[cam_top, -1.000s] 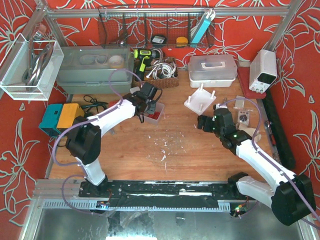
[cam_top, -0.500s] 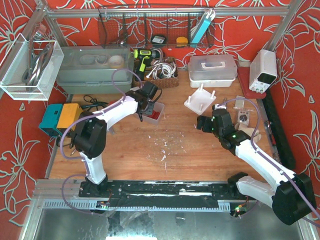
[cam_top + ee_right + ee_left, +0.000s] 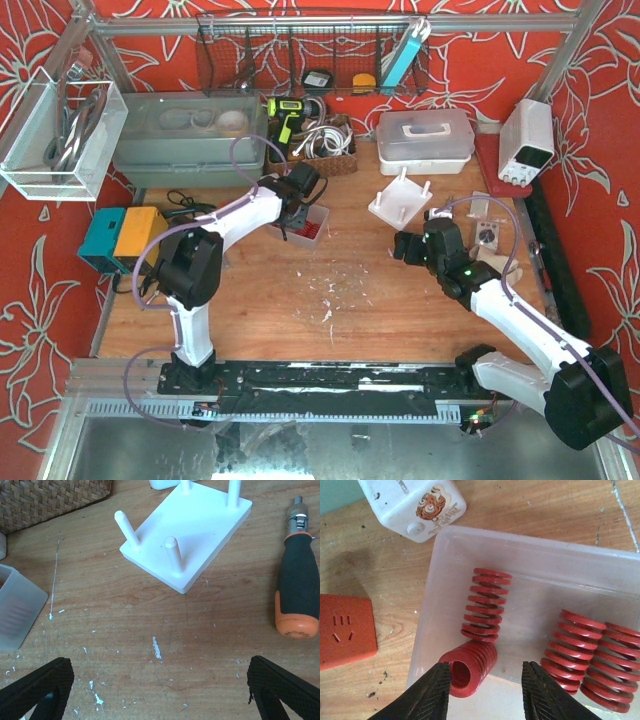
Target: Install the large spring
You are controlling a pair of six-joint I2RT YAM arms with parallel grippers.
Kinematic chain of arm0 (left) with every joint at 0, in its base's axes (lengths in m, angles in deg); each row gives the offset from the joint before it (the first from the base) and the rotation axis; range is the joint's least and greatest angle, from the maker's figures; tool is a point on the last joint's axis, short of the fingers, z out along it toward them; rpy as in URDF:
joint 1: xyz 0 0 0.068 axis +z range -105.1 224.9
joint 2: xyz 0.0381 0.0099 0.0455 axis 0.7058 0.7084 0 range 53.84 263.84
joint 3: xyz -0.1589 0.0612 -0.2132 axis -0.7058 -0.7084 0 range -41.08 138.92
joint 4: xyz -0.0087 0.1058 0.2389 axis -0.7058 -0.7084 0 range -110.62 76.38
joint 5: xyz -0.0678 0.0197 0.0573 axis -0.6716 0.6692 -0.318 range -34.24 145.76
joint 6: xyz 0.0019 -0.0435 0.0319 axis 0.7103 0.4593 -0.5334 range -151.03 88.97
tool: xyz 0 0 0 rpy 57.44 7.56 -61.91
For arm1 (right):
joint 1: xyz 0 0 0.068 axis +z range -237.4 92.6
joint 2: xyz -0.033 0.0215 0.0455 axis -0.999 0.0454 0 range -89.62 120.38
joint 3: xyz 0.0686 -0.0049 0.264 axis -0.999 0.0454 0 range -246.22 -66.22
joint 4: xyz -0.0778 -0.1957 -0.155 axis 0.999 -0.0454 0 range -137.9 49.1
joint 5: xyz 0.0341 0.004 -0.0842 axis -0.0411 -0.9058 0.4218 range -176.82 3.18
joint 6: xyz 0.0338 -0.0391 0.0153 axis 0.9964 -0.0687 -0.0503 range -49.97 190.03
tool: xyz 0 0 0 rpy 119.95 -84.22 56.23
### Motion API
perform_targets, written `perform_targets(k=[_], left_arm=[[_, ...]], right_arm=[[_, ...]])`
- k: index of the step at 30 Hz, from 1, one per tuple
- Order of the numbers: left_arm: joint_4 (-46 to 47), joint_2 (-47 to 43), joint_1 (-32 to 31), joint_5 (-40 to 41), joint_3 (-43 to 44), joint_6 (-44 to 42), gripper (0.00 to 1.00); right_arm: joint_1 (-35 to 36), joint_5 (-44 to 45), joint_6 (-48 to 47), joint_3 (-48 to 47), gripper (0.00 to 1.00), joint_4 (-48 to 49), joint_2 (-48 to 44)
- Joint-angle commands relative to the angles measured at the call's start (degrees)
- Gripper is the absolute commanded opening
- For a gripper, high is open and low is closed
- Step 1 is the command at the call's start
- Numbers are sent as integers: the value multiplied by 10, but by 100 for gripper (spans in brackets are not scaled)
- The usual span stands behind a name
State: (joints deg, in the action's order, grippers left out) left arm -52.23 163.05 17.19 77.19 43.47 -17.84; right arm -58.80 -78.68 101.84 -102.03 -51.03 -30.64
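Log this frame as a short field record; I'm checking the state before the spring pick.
left gripper: open, over the clear bin
springs: four red, in the bin, one end-on nearest the gripper
right gripper: open, empty, above the table
peg plate: white, pegs bare
screwdriver: on table beside the plate

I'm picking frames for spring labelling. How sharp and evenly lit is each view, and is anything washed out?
Left wrist: red springs in the clear bin are sharp, evenly lit, no glare; dark fingers mask the bottom edge. Right wrist: white peg plate bright but its pegs readable; soft shadows. Top external: even light, springs too small to count.
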Motion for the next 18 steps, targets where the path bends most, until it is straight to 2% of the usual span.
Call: perform_targets(k=[1, 9, 18], left_arm=[[-32, 19, 3, 16, 5, -4, 43], [-52, 42, 3, 22, 16, -5, 40], [-47, 50, 3, 5, 11, -9, 25]], right_arm=[[5, 19, -10, -6, 95, 3, 2], [6, 22, -12, -6, 95, 3, 2], [7, 23, -12, -4, 95, 3, 1]])
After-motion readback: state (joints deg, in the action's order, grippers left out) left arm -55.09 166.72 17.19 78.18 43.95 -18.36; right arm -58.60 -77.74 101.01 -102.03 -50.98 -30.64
